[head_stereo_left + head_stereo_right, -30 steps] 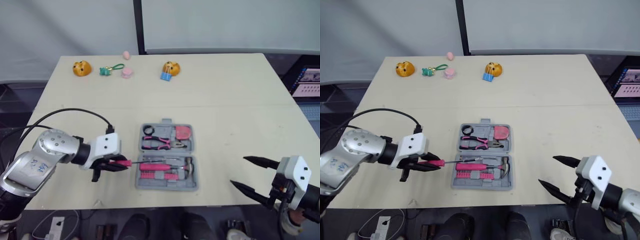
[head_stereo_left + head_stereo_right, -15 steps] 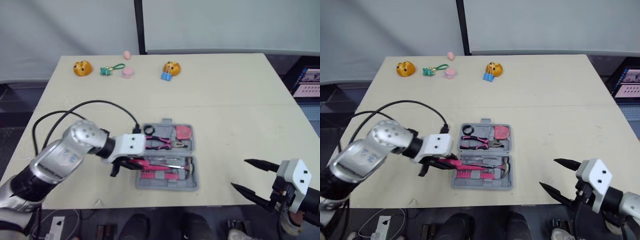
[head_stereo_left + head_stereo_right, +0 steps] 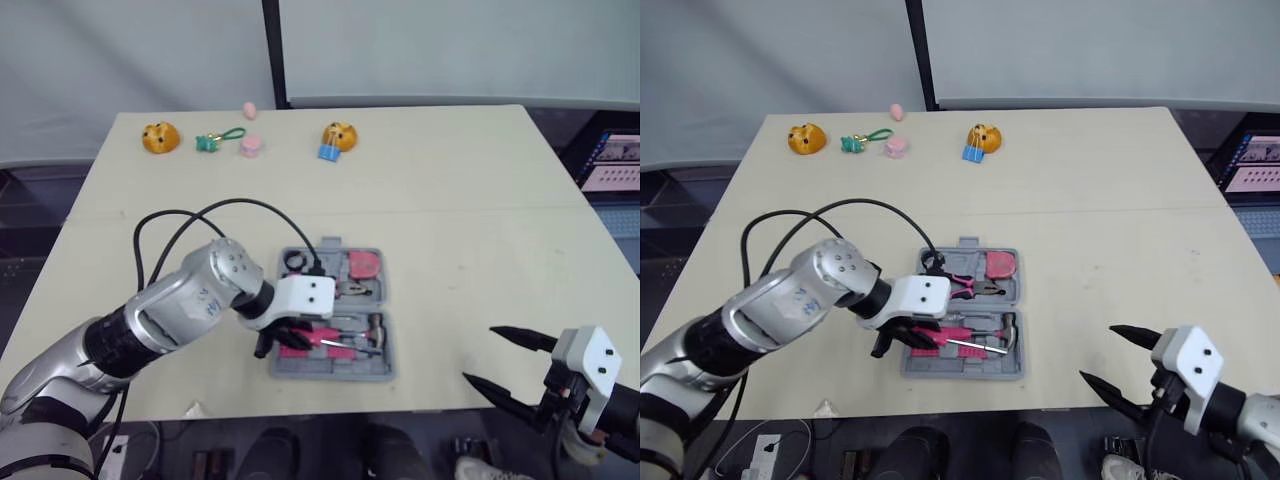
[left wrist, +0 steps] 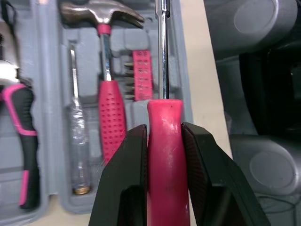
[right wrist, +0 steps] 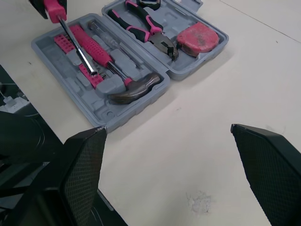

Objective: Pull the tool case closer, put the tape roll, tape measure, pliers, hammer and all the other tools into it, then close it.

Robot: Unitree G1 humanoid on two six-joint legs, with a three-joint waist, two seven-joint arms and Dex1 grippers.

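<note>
The grey tool case [image 3: 383, 372] lies open at the middle of the table. Its far half holds a black tape roll [image 3: 295, 262], pink-handled pliers [image 3: 345, 290] and a pink tape measure [image 3: 367, 264]. A hammer [image 4: 104, 70] and a strip of bits [image 4: 141, 75] lie in the near half. My left gripper [image 3: 283, 338] is shut on the pink handle of a screwdriver [image 4: 164, 155], held just over that near half, shaft pointing right. My right gripper [image 3: 515, 365] stands open at the table's front right edge, apart from the case.
Small toys line the far edge: an orange one [image 3: 158, 136], a green keyring [image 3: 215, 140], pink pieces [image 3: 250, 146] and an orange one with a blue clip [image 3: 337, 138]. A black cable [image 3: 215, 212] loops over the table from my left arm.
My left arm has swung right, carrying the screwdriver from the bare table left of the case to over its near half. The right gripper has barely shifted.
</note>
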